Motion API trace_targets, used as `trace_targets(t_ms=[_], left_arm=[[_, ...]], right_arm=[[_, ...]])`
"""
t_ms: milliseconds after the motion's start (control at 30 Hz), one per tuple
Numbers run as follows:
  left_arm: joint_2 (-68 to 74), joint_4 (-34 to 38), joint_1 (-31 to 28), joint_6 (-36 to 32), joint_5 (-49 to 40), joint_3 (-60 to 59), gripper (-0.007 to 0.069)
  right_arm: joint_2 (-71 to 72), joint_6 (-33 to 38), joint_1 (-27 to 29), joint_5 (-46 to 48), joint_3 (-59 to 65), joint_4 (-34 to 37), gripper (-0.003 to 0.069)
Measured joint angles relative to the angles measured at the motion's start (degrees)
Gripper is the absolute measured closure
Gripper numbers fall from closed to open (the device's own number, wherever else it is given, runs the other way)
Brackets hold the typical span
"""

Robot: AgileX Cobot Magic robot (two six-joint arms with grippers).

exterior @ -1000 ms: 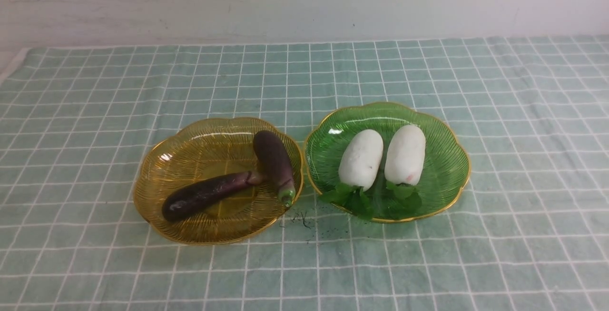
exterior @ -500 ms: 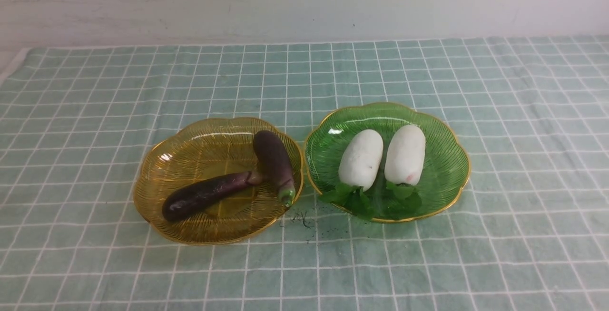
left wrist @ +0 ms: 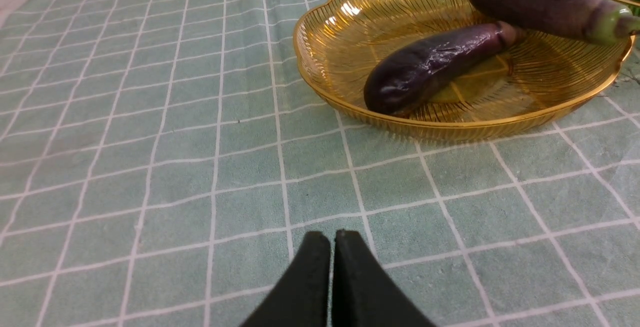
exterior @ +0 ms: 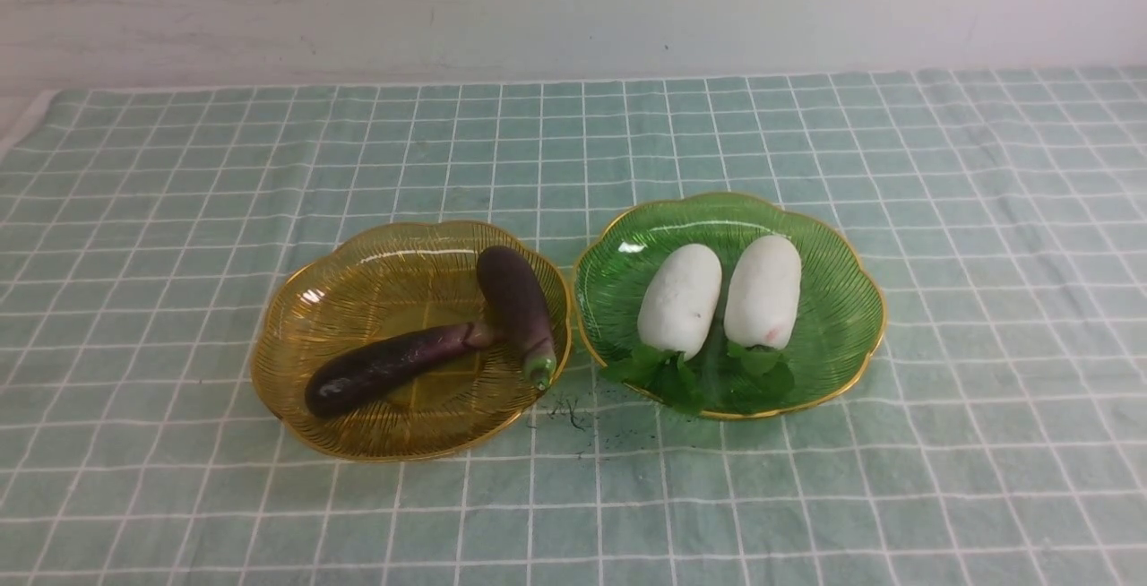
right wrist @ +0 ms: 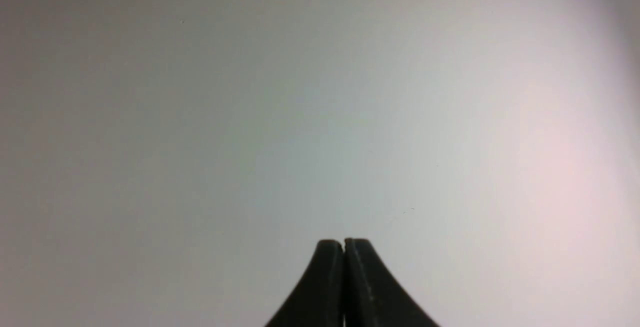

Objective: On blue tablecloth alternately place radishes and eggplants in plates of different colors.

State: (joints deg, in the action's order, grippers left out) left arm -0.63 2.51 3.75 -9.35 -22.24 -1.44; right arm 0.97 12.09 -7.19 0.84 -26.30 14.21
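**A:** What are the two pincers doing?

**B:** The left gripper (left wrist: 332, 234) has its black fingers pressed together, with nothing between them. It hangs over bare blue tablecloth (left wrist: 150, 167), apart from the amber plate (left wrist: 320, 74). The right gripper (right wrist: 344, 241) is also closed and empty, facing a plain pale surface; nothing else shows in its view. Neither arm appears in the front view.

**A:** Where are the vegetables?

**B:** In the front view, the amber plate (exterior: 296, 335) sits left of centre on the blue tablecloth (exterior: 986, 299). It holds both eggplants: one eggplant (exterior: 394, 369) lies slanted across the dish, and the other eggplant (exterior: 515, 304) leans along the right side, its green cap at the rim. The first one's stem end touches the second. Just beside it on the right is the green plate (exterior: 842, 317), rims nearly touching. Two radishes lie side by side in it, the left radish (exterior: 679, 299) and the right radish (exterior: 763, 290), leaves toward the camera.

**A:** Anything changed from a second ago?

**B:** No. Plates, eggplants and radishes lie exactly as before.
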Motion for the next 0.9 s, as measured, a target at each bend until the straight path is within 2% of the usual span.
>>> trace_targets(t_ms=[100,233,300,400,533,600,900], left_arm=[[0.0,0.0,0.0,0.0,0.0,0.0,0.0632],[0.0,0.0,0.0,0.0,0.0,0.0,0.0632],[0.0,0.0,0.0,0.0,0.0,0.0,0.0632],[0.0,0.0,0.0,0.0,0.0,0.0,0.0632],[0.0,0.0,0.0,0.0,0.0,0.0,0.0632],[0.0,0.0,0.0,0.0,0.0,0.0,0.0632],[0.0,0.1,0.0,0.0,0.0,0.0,0.0632]], right_arm=[[0.0,1.9,0.0,1.0,0.0,-1.4,0.0673],[0.0,6.1,1.4,13.0,2.0,-8.2,0.0673],[0.0,6.3,2.4,15.4,3.9,-9.4,0.0673],[0.0,6.6,5.0,19.8,11.3,-11.2,0.0673],[0.0,6.5,7.2,21.0,21.6,-11.5,0.0673],[0.0,4.3,8.3,22.7,26.9,-11.6,0.0673],[-0.1,-4.5,8.7,22.3,27.3,-11.6,0.0673]])
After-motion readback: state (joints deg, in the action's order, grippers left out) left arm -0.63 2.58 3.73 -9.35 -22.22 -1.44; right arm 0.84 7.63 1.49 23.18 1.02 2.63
